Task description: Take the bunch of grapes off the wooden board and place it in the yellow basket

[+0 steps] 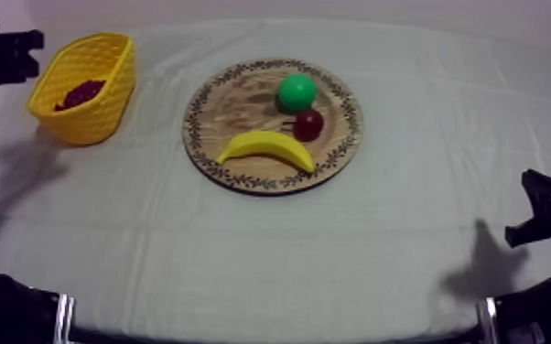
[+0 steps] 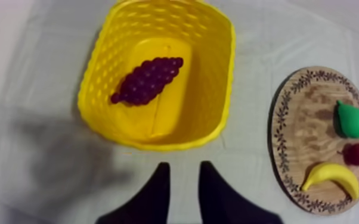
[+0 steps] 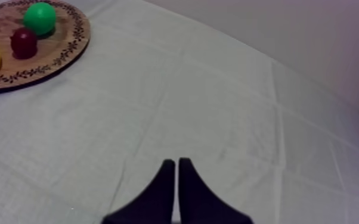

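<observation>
right gripper (image 3: 176, 162): clenched, hovering over bare cloth (image 3: 217, 107).
left gripper (image 2: 183, 168): released, hanging beside the yellow basket (image 2: 220, 77).
bench (image 1: 380, 261): lying under that creased grey-white cloth.
wooden board (image 1: 233, 102): carrying banana (image 1: 265, 146), pear (image 1: 297, 92), small red fruit (image 1: 308, 124).
bunch of grapes (image 2: 148, 80): lying inside the basket.

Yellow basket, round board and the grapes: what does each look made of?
Yellow basket: probably moulded plastic; uniform bright colour, regular moulded weave pattern, slight gloss. Round board: looks like wood; brown grain shows, matte, dark leaf pattern around the rim. Bunch of grapes: likely plastic or rubber toy; dark purple, faint sheen.
</observation>
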You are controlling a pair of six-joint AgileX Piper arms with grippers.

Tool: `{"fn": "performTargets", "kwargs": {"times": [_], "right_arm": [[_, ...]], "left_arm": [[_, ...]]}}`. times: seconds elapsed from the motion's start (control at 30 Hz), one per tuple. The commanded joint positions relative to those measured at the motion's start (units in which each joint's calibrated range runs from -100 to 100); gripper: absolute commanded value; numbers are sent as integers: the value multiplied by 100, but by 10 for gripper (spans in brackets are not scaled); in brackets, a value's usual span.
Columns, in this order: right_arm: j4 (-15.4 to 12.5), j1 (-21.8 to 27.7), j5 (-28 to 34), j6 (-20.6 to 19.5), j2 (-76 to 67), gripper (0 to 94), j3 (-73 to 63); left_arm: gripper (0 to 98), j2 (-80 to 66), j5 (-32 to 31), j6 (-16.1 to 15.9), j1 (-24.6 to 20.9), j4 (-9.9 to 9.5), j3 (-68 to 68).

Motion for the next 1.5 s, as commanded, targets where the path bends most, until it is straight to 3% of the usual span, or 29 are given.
{"fn": "performTargets", "kwargs": {"times": [0.0,0.17,0.5,0.83,1.1,1.37,1.47], "right_arm": [[-1,0,-1,1,0,3,0],[-1,0,-1,1,0,3,0],[-1,0,-1,1,0,3,0],[-1,0,-1,1,0,3,0],[-1,0,-1,5,0,3,0],[-1,0,-1,6,0,3,0],[-1,0,-1,6,0,3,0]], "left_arm": [[88,-626,-69,-83,-20,38,427],[15,-1428,-242,-84,-81,66,1061],[1,-3299,-1255,-15,-73,24,2724],[0,-5021,-1727,-51,-148,-314,4251],[0,-5982,-1879,20,-293,-475,5052],[0,-6589,-2293,-86,-419,-317,5585],[0,-6756,-2445,179,-445,-238,5674]]}}
